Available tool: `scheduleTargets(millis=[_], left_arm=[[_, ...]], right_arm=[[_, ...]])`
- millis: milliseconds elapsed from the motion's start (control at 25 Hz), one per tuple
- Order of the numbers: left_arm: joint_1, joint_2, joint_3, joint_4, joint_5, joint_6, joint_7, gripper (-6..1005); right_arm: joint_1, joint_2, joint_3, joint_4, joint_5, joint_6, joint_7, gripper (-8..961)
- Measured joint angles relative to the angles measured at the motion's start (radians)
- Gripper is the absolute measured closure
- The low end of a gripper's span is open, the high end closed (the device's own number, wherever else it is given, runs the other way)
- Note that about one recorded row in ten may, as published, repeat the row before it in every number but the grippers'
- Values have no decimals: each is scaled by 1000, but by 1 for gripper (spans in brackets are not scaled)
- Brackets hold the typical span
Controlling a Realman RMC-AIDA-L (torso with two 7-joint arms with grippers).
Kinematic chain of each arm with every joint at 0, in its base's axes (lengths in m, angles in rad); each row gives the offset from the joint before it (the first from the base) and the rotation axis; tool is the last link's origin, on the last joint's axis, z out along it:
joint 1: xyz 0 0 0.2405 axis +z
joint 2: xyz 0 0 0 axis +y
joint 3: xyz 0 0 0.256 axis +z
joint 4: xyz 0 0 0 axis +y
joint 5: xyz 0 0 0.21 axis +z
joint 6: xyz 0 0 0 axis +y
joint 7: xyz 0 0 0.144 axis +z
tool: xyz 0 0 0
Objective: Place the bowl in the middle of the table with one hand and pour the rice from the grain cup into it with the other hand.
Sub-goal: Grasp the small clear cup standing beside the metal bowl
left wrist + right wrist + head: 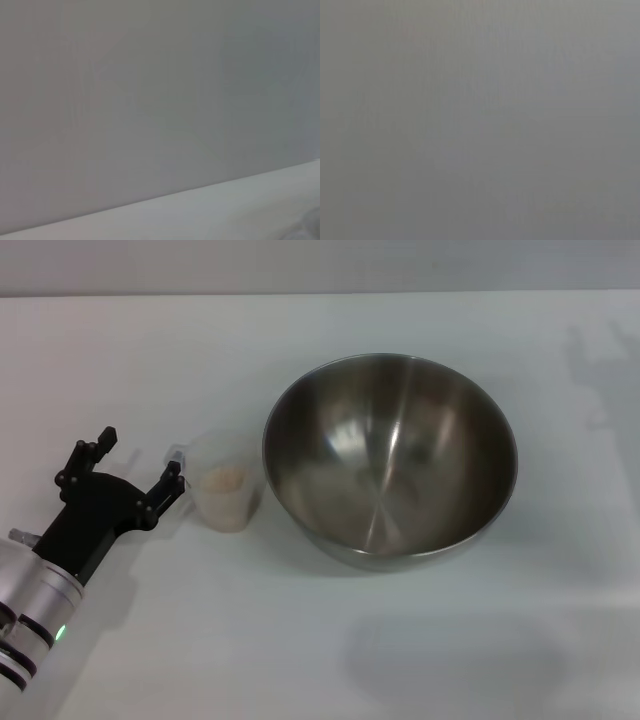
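The stainless-steel bowl (392, 458) stands upright near the middle of the white table (300, 640), empty inside. The transparent grain cup (224, 488) stands just to its left, almost touching it, with pale rice (224, 478) in it. My left gripper (140, 454) is open at the left, its nearer fingertip (172, 475) right beside the cup's handle side. The gripper holds nothing. The right gripper is out of view. The left wrist view shows only a grey wall and a strip of table (225, 210).
The table's far edge (320, 294) runs along the top of the head view. A faint shadow (455, 660) lies on the table in front of the bowl. The right wrist view shows only plain grey.
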Motion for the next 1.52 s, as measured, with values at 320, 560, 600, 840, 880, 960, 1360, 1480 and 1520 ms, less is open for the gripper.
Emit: scheduleTargets(millis=[320, 560, 600, 840, 880, 960, 1360, 1480, 1520], left_arm=[[-6, -2, -6, 0, 0, -4, 0, 211], [-4, -2, -6, 1, 0, -7, 0, 258], [-5, -2, -6, 1, 0, -8, 0, 302], [-7, -3, -5, -8, 0, -40, 0, 578], [-7, -3, -4, -9, 1, -39, 0, 626], [-7, -3, -3, -12, 2, -36, 0, 717], [-9, -3, -11, -32, 0, -21, 0, 966], [-9, -3, -28, -34, 0, -18, 2, 966], [-7, -3, -46, -43, 0, -5, 39, 965]], right_arm=[[-3, 2, 2, 2, 0, 2, 29, 406], [-5, 2, 2, 2, 0, 2, 29, 406], [-5, 3, 0, 3, 0, 2, 29, 406], [-7, 4, -3, 3, 0, 0, 29, 405], [-7, 4, -3, 3, 0, 0, 29, 405], [-9, 3, -4, 3, 0, -1, 29, 405], [-15, 4, -4, 11, 0, -6, 29, 407], [-16, 4, -5, 11, 0, -6, 29, 407], [-16, 5, -5, 11, 0, -7, 29, 407]])
